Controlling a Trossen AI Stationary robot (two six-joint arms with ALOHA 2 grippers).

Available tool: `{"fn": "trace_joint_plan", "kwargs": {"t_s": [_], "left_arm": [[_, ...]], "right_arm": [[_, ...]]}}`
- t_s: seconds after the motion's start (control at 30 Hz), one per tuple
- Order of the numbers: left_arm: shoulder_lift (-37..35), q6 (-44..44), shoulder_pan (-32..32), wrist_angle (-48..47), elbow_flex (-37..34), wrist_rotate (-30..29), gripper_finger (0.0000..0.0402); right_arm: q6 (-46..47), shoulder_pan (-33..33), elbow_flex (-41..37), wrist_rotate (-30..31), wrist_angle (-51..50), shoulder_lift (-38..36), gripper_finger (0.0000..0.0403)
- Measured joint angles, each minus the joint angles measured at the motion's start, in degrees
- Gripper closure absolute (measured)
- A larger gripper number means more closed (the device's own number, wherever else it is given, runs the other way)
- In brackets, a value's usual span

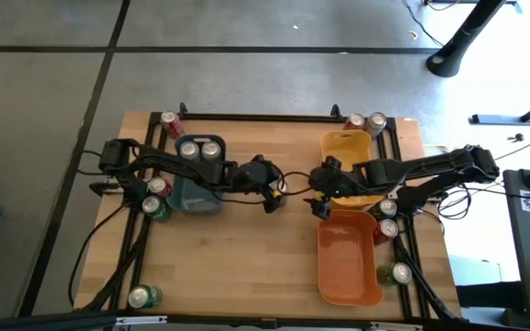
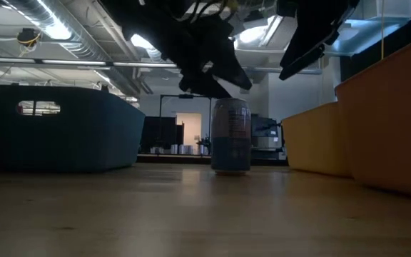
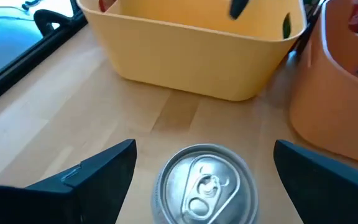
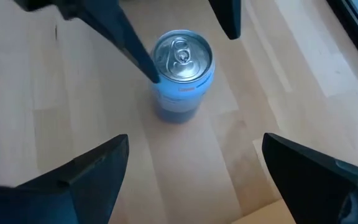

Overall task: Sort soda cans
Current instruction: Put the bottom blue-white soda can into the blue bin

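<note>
I am hovering my left gripper [image 3: 201, 171], jaws spread wide, straddling one upright silver can [image 4: 181, 73] at table centre; next I judge it needs lowering and closing. My right gripper [image 4: 194, 171] is waiting open at 3 o'clock of it. I am counting about twelve cans and three bins: blue-grey bin [image 1: 196, 193], yellow bin [image 1: 346, 147], orange bin [image 1: 348, 267].

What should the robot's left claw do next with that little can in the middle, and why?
Probably lower a little and close on the can. The left gripper is open with a finger on each side of the can's silver top and not touching it. The can stands upright on the table, apart from the bins, so nothing blocks the grab.
</note>
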Motion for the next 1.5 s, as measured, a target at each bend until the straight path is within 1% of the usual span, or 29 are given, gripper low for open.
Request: {"fn": "trace_joint_plan", "kwargs": {"t_s": [0.37, 0.67, 0.77, 0.93, 1.03, 1.3, 1.5], "left_arm": [[2.85, -2.86, -0.17, 0.49, 0.0, -0.15, 0.0034], [2.93, -2.94, -0.15, 0.34, -0.31, -0.18, 0.0034], [2.93, -4.03, 0.15, 3.41, -3.59, -0.31, 0.0034], [2.77, -6.4, 0.15, 11.81, -8.8, -0.19, 0.0034], [2.86, -5.43, 0.02, 13.97, -9.75, -0.25, 0.0034], [3.01, -1.41, 0.35, 15.11, -9.73, -0.3, 0.0034], [4.33, -0.26, 0.35, 15.82, -9.66, -0.33, 0.0034]], "right_arm": [[0.0, 0.24, 0.0, 0.44, 0.04, 0.0, 0.0036], [0.0, 0.22, 0.02, 0.42, 0.33, 0.02, 0.0036], [0.05, 0.23, 0.01, 0.42, 0.43, 0.02, 0.0036], [0.22, 0.22, 0.0, 0.43, 0.53, 0.02, 0.0036], [0.22, 0.22, 0.01, 0.47, 1.15, 0.02, 0.0036], [0.22, 0.22, 0.02, 0.55, 1.5, 0.04, 0.0036], [0.04, 0.22, 0.02, 1.19, 1.52, 0.07, 0.0036]]}}
